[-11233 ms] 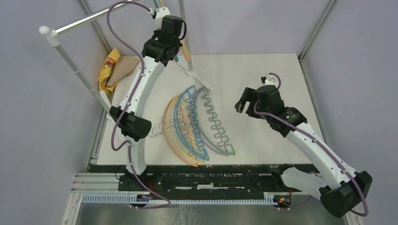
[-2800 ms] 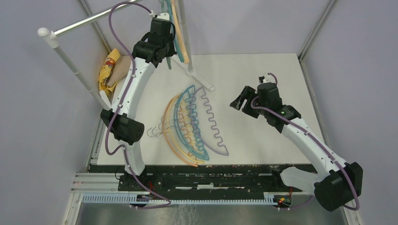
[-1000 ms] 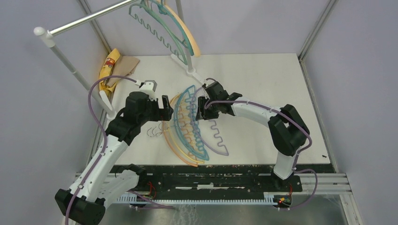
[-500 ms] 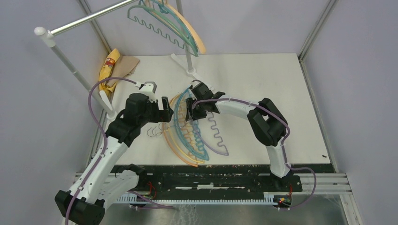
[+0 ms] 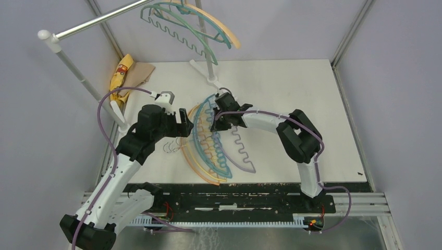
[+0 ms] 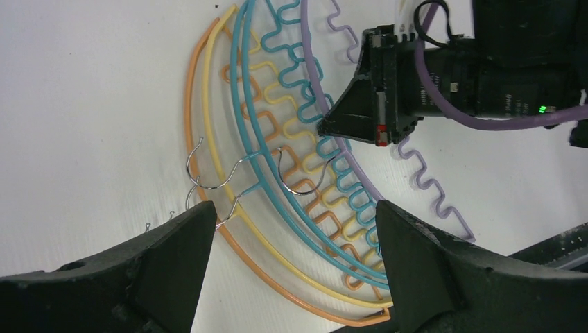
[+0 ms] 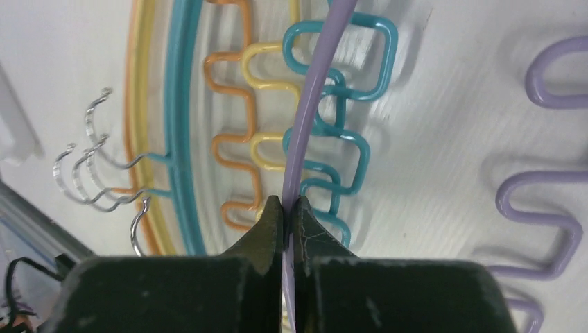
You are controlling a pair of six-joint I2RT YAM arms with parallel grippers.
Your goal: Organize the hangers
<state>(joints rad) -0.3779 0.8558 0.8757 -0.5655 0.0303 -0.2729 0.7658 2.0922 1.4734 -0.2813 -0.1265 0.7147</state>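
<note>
**Grippers.** The right gripper (image 7: 286, 208) was clamped on the smooth arched bar of the purple hanger (image 7: 308, 132), its jaws together with only the thin rod between them. The left gripper (image 6: 292, 208) stood wide apart and held nothing, poised above the wire hooks (image 6: 208, 177).

**Location.** The purple hanger lay flat on the table (image 5: 292, 88), just in front of the foot of the rack (image 5: 99, 23). Its arch crossed the wavy teal bar of a fanned pile of hangers (image 5: 208, 153) (teal, yellow and orange noted; the count was uncertain where they overlapped). Further hangers (image 5: 193, 31) hung from the rack's rail.

**Handling, assessed.**
- The hanger was judged light, thin and somewhat springy.
- The smooth plastic rod could slip or pivot in so narrow a pinch.
- Its smooth arch lay across its neighbour's loops, so a straight pull risked dragging the pile. Lifting it clear first seemed prudent.

**Where to hold, assessed.** The best hold was on the plain arch near the middle, beside the hook, so that the hanger would stay level. The present grip appeared close to that spot. The wire hook itself looked too fine and round to hold securely.
</note>
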